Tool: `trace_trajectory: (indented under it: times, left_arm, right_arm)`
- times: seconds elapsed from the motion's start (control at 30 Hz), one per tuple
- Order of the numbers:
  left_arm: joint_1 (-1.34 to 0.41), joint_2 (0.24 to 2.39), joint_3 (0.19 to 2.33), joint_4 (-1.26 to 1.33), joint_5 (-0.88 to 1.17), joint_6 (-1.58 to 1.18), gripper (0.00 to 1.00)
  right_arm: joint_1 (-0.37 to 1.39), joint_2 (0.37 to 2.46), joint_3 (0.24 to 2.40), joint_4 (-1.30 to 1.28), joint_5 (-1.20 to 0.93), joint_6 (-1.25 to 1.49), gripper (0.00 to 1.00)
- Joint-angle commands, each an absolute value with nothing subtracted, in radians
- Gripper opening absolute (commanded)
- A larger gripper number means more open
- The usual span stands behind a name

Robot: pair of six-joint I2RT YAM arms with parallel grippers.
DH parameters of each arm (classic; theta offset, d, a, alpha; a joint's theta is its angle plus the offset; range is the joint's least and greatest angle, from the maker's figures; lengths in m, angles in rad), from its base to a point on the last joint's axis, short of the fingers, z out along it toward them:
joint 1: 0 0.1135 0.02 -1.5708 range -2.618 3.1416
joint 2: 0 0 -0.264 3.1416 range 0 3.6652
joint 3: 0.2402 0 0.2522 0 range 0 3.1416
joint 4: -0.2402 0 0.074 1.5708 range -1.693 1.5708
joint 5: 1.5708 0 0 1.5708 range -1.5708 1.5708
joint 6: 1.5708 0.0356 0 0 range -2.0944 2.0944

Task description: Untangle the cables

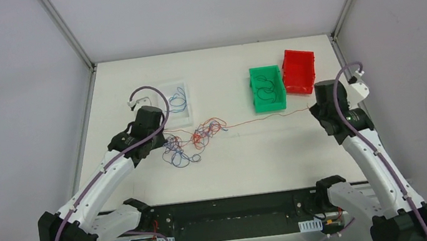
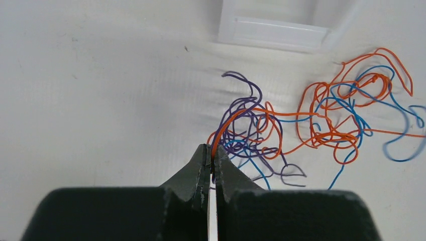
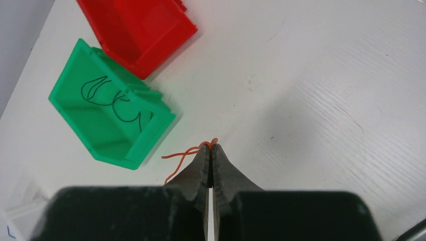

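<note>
A tangle of thin red, blue and purple cables (image 1: 192, 141) lies on the white table, left of centre. One red cable (image 1: 261, 118) runs out of it in a straight taut line to the right. My left gripper (image 2: 212, 150) is shut on cables at the tangle's left edge, with red and purple strands (image 2: 236, 118) rising from its tips. My right gripper (image 3: 210, 147) is shut on the red cable's far end (image 3: 183, 153), in front of the red bin. A thin black cable (image 3: 113, 100) lies inside the green bin.
A red bin (image 1: 299, 70) stands next to the green bin (image 1: 267, 87) at the back right. A clear tray (image 1: 174, 104) holding a blue cable (image 1: 178, 99) sits behind the tangle. Metal frame posts stand at the table's rear corners.
</note>
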State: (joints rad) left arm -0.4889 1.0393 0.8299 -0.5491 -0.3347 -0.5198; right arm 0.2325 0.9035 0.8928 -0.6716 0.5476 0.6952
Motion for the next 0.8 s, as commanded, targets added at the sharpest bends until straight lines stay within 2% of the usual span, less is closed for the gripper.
trace_trajectory:
  times: [0.0,0.3,0.33,0.37,0.43,0.47,0.57,0.77]
  left_arm:
    - [-0.477,1.0,0.869,-0.601,-0.404,-0.566,0.0]
    - [-0.477,0.998,0.87,-0.553,-0.214,-0.524,0.0]
    - [-0.477,0.998,0.872,-0.547,-0.191,-0.513,0.0]
    - [-0.477,0.994,0.875,-0.54,-0.163,-0.501,0.0]
    - [-0.477,0.99,0.874,-0.527,-0.127,-0.486,0.0]
    - [-0.477,0.986,0.874,-0.522,-0.118,-0.482,0.0]
    - [-0.476,0.981,0.872,-0.513,-0.105,-0.477,0.0]
    - [-0.477,0.981,0.865,-0.512,-0.098,-0.474,0.0]
  right_arm:
    - [0.173,0.851,0.879,-0.726,0.519,0.702,0.0]
    - [0.176,0.862,0.788,-0.533,0.133,0.6,0.01]
    - [0.184,0.871,0.788,-0.525,0.094,0.586,0.09]
    - [0.201,0.885,0.789,-0.522,0.077,0.576,0.23]
    - [0.255,0.908,0.798,-0.515,0.087,0.562,0.59]
    - [0.288,0.918,0.801,-0.509,0.104,0.56,0.67]
    - [0.395,0.955,0.817,-0.482,0.158,0.568,0.75]
    - [0.591,1.141,0.88,-0.349,0.136,0.546,0.75]
